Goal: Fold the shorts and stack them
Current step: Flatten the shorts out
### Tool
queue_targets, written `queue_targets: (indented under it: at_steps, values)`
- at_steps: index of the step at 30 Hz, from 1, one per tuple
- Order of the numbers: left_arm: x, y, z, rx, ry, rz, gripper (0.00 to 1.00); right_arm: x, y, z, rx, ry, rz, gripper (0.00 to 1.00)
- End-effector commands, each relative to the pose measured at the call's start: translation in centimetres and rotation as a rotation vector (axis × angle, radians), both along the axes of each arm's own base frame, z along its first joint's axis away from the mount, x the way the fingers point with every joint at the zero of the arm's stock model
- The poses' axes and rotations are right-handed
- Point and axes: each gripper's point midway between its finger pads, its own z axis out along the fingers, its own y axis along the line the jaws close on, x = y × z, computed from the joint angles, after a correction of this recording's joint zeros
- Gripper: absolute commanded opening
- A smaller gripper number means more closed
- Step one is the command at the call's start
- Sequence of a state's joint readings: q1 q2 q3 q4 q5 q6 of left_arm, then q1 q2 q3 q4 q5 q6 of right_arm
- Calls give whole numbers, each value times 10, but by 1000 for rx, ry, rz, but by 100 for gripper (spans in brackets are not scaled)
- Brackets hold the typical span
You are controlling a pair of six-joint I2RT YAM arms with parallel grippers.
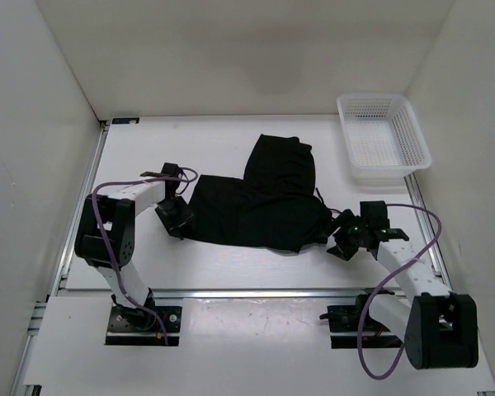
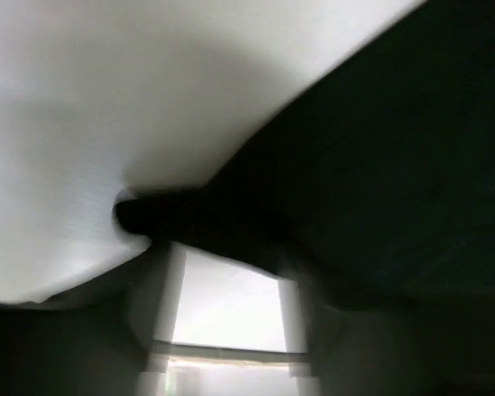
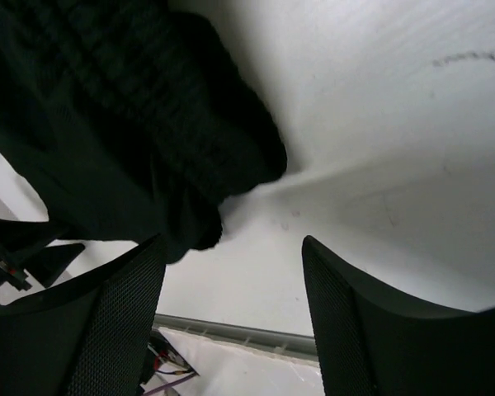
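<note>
shorts [image 1: 256,206] spread on table [image 1: 190,140], long axis L-R, one end at each arm | right gripper [image 3: 231,264] wide, empty, cloth edge just ahead-left | left gripper [image 1: 175,216] at L end, half open, whether closing: cannot tell | both arms equally near

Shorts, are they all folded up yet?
Not yet. The shorts lie mostly spread on the table, with one part bunched toward the back. The left gripper and the open right gripper sit at opposite ends of the shorts. A neat fold and the stacking are left.
</note>
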State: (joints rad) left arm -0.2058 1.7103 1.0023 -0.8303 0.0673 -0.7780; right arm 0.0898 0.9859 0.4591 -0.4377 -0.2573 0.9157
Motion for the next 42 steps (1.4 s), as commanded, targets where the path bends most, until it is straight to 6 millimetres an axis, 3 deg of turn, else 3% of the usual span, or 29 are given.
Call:
queue_targets:
  at_steps: [1,5,8,12,14,15,17,20,21,22,24,25,27,29,31,32,34,35,37,38,40,41,42]
  values:
    - [28,-11,-2,-21,-71,-25,52,26,13,7,88,-88,28,69]
    - [35,-15,0,-33,-78,-26,10,33,14,-14,77,-23,19,61]
    - [35,-15,0,-33,-78,-27,10,40,12,-22,40,-26,2,53]
    - [37,-15,9,-39,-106,-27,10,47,6,-25,-16,-36,-39,27]
    - [39,-16,13,-43,-119,-18,10,51,2,-23,-37,-47,-55,5]
    - [41,-16,20,-48,-144,-18,10,54,0,-16,-52,-67,-49,0]
    - [47,-18,32,-55,-174,-18,10,63,-3,3,-77,-109,-42,0]
    - [60,-6,65,-58,-234,0,10,73,-10,36,-137,-179,-11,0]
    - [64,-3,76,-61,-255,10,10,87,-9,67,-138,-250,-4,0]
    - [73,3,105,-65,-311,19,10,92,-11,87,-162,-308,12,0]
    - [79,10,136,-46,-379,26,10,91,-14,113,-186,-345,23,0]
    - [78,10,157,-53,-427,26,10,95,-14,141,-197,-415,36,0]
    - [77,13,187,-47,-487,31,10,83,-16,155,-203,-424,44,0]
    - [69,14,200,-53,-522,32,10,66,-17,148,-208,-390,65,0]
    - [58,14,196,-60,-515,29,10,48,-17,139,-214,-367,84,0]
    - [47,15,186,-60,-488,39,10,30,-20,115,-220,-290,94,0]
    - [31,11,176,-66,-475,32,10,8,-22,101,-217,-263,90,0]
    - [15,14,153,-59,-413,44,10,-12,-28,82,-229,-206,75,0]
    - [3,11,135,-60,-391,39,10,-28,-31,67,-233,-161,59,0]
    - [-13,11,116,-57,-348,43,10,-40,-33,56,-236,-127,64,0]
    - [-19,5,103,-95,-329,43,10,-43,-28,49,-207,-109,74,0]
    - [-23,2,98,-105,-313,43,10,-42,-24,46,-187,-80,80,5]
    - [-27,0,91,-102,-289,34,10,-36,-18,43,-161,-80,95,31]
